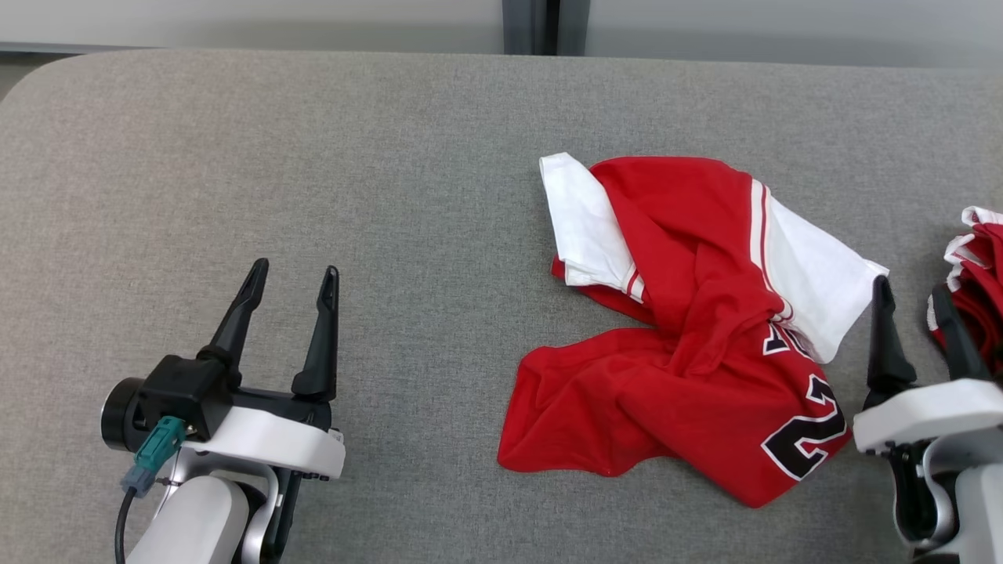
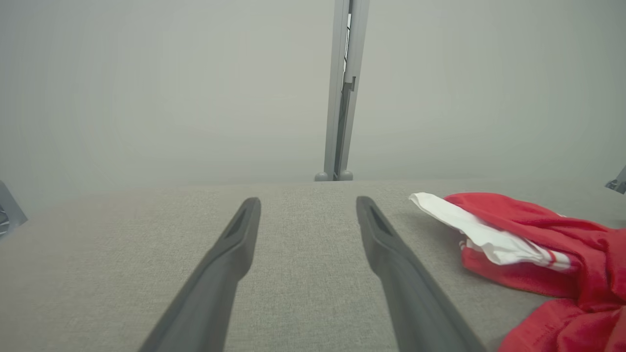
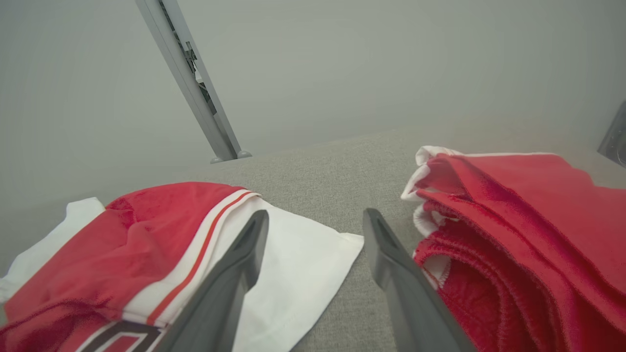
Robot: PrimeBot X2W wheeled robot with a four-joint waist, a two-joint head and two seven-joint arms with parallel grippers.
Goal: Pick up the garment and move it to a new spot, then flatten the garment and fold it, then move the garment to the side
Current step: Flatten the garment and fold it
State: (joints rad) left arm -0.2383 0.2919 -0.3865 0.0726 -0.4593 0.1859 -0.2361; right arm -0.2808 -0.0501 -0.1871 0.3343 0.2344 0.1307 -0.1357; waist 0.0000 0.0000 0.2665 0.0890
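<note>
Garment (image 1: pixel 689 235), one, lies crumpled near one red stack (image 1: pixel 979 266); left gripper (image 1: pixel 295 268) and right gripper (image 1: pixel 911 287) gape.

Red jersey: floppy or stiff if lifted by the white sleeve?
Likely floppy: the jersey lies crumpled in soft folds, so it should drape. Probably light: the sleeve lies thin and flat. Pushed, it may bunch on the textured table, not slide.

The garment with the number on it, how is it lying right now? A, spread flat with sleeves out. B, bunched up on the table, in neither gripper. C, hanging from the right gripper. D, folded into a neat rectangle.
B: the garment lies twisted and bunched on the grey table, and the left gripper and right gripper both stand open with nothing between their fingers.
</note>
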